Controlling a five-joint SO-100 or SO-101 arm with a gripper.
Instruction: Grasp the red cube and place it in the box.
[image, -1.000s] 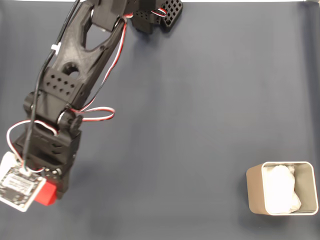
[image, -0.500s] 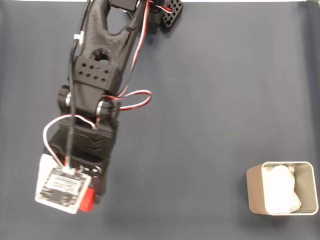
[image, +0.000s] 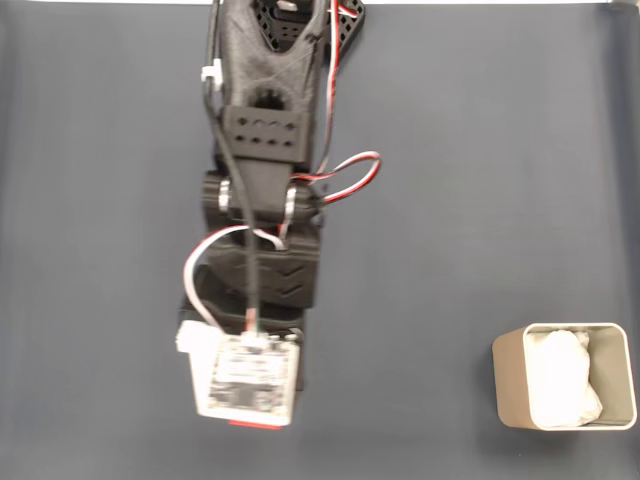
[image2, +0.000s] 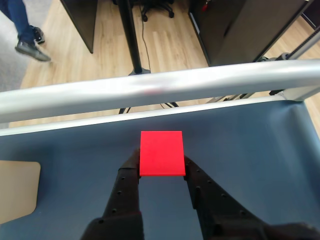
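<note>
In the wrist view the red cube (image2: 161, 153) sits clamped between the two black fingers of my gripper (image2: 161, 165), which is shut on it, above the dark blue table. In the fixed view the arm reaches down the middle-left of the table, and the wrist camera board hides most of the gripper (image: 255, 425); a thin sliver of the red cube (image: 255, 425) shows under the board's lower edge. The beige box (image: 508, 378) with white lining stands at the lower right of the fixed view, far to the right of the gripper. A beige corner of the box (image2: 17, 190) shows at the wrist view's left edge.
A silver rail (image2: 160, 90) runs along the table's edge in the wrist view, with wooden floor, furniture legs and a person's leg (image2: 20, 25) beyond. The arm's base (image: 300, 20) sits at the top of the fixed view. Open dark mat (image: 450, 200) lies between arm and box.
The arm has swung to the right across the fixed view, carrying the red cube from the lower-left corner toward the bottom middle. The box has not moved.
</note>
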